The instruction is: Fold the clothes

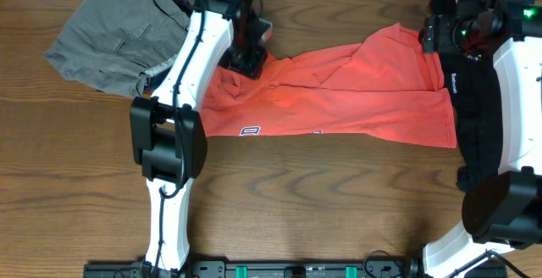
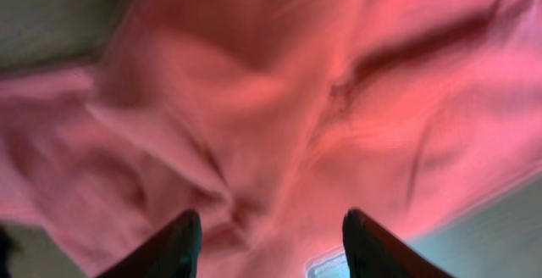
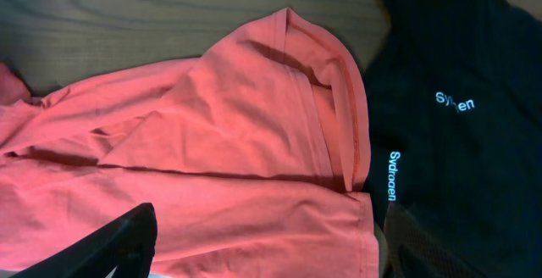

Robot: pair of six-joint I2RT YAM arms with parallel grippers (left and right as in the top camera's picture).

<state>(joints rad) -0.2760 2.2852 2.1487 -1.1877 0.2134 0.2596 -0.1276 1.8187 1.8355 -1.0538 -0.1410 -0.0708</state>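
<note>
The clothes lie spread on the wooden table. A coral-red T-shirt stretches across the middle, partly doubled over, with small lettering along its lower edge. My left gripper hovers over the shirt's crumpled left end. In the left wrist view it is open, with rumpled red cloth below and nothing pinched. My right gripper is open above the shirt's right hem, next to a black shirt with pale lettering. Grey-khaki shorts lie at the back left.
The black shirt lies under my right arm at the table's right side. A dark piece of cloth peeks out between the shorts and my left arm. Bare wood fills the front half of the table.
</note>
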